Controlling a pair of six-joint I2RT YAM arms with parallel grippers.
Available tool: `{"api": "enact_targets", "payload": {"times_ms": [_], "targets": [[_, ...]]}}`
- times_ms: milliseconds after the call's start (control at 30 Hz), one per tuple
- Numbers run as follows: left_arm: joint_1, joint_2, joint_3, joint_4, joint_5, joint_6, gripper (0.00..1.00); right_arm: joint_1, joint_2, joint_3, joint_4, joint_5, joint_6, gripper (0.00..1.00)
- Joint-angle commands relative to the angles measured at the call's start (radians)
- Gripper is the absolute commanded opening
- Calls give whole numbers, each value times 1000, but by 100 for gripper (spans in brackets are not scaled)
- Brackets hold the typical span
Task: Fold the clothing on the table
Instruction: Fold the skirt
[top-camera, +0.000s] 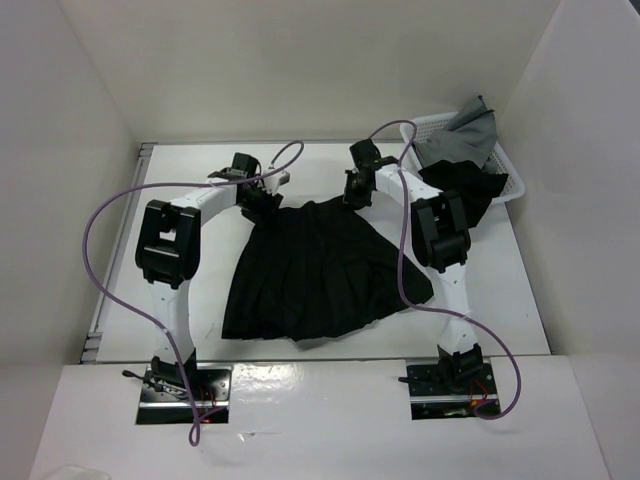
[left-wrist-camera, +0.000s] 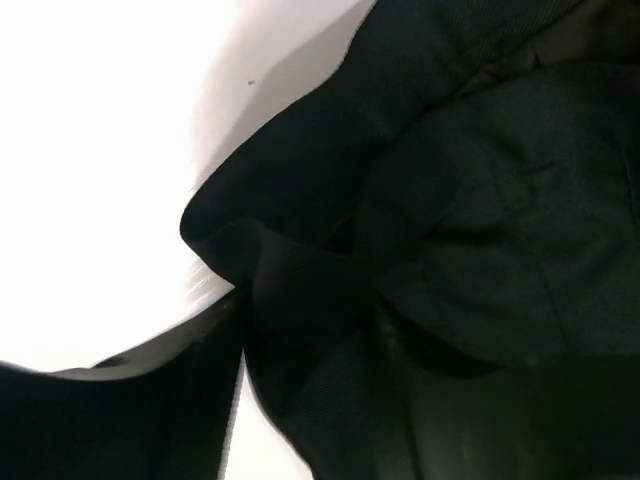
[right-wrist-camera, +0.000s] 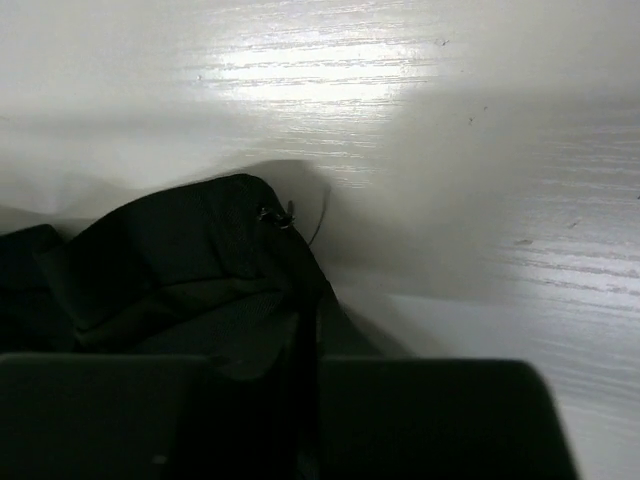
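The skirt (top-camera: 325, 270) is spread flat on the table (top-camera: 520, 300), at the centre of the overhead view. Its wide hem is fanned toward the bottom of the frame and its narrow waistband (top-camera: 305, 205) is turned toward the top. It is judged to be laid out this way so that both ends of the waistband can be reached and one clean fold drawn down over the hem.

In the upper right of that view a white basket (top-camera: 428, 128) is kept against the wall, with a grey cloth (top-camera: 470, 135) and another black garment (top-camera: 465, 190) draped in and over it. These are set apart from the work and are not touched.

The left arm (top-camera: 165, 245) and right arm (top-camera: 440, 235) are bent in from the bottom of the frame, so that one gripper is brought to each end of the waistband. The right gripper (top-camera: 352, 195) is placed at the right end. In its wrist view the fingers (right-wrist-camera: 150, 410) are seen pressed together along the bottom edge with a ridge of black fabric pinched between them, so the skirt is taken as gripped there. The left gripper (top-camera: 264, 203) is set at the left end. Its wrist view is filled by dark folds, and the jaws are not yet closed on the fabric.

A loose thread (right-wrist-camera: 318, 222) is seen standing up from the pinched corner, near the centre of the right wrist view.
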Motion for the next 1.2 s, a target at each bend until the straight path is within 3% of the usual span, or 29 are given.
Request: {"api": "enact_targets", "payload": {"times_ms": [0,33,67,100,233,367,567,733,833,1000,1067,1100,1167], "targets": [[5,45,19,5,110,-1,52,-16,-35,-41,34,-32,23,0],[5,30,19,5,110,-1,42,-32,-47,-54,64,-53,35,0],[5,19,19,16,110,-1,22,-42,-82,-70,81,-62,35,0],[14,-14,28,16,92,-1,14,-51,-104,-103,101,-72,35,0],[14,-145,26,27,3,107,5,-94,-259,-212,189,-72,0,0],[-64,-367,-102,100,-98,303,5,-129,-466,-392,301,-63,-28,0],[-144,-602,-236,31,-135,437,8,-184,-767,-656,362,-63,-28,0],[-187,-682,-553,134,-219,473,12,-184,-860,-818,411,-142,-2,0],[-187,-731,-632,218,-282,461,12,-184,-920,-923,459,-138,20,0],[-193,-886,-710,170,-281,473,12,-175,-1157,-1073,480,-115,20,0],[-230,-982,-744,130,-272,506,16,-175,-1283,-1150,467,-104,69,0],[-245,-1015,-768,84,-272,519,23,-166,-1328,-1177,458,-104,92,0],[-293,-1119,-866,45,-272,545,24,-145,-1471,-1263,415,-64,144,0]]}}
